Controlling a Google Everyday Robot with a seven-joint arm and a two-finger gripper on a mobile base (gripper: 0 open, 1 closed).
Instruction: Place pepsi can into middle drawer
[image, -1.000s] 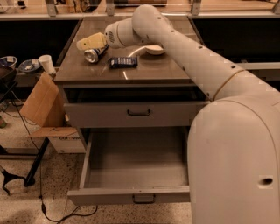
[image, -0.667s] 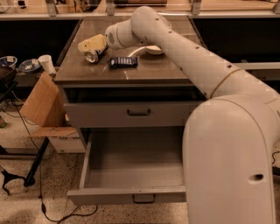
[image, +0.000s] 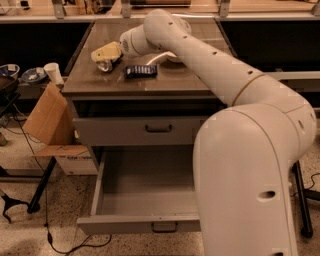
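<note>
The pepsi can (image: 104, 65) lies on its side on the brown cabinet top (image: 165, 82) at the back left, with a silver end facing me. My gripper (image: 104, 53), yellowish, is directly over the can and appears to touch it. The arm reaches in from the right across the top. The middle drawer (image: 107, 225) is pulled wide open below, and its grey box interior holds nothing that I can see.
A flat dark-blue snack packet (image: 140, 71) lies right of the can. A white bowl (image: 174, 58) sits behind the arm. The upper drawer front (image: 120, 131) is shut. A cardboard box (image: 48, 120), a white cup (image: 52, 73) and cables stand at the left.
The gripper stays over the can. The arm's big near segment has shifted slightly left in view. The can and packet have not moved.
</note>
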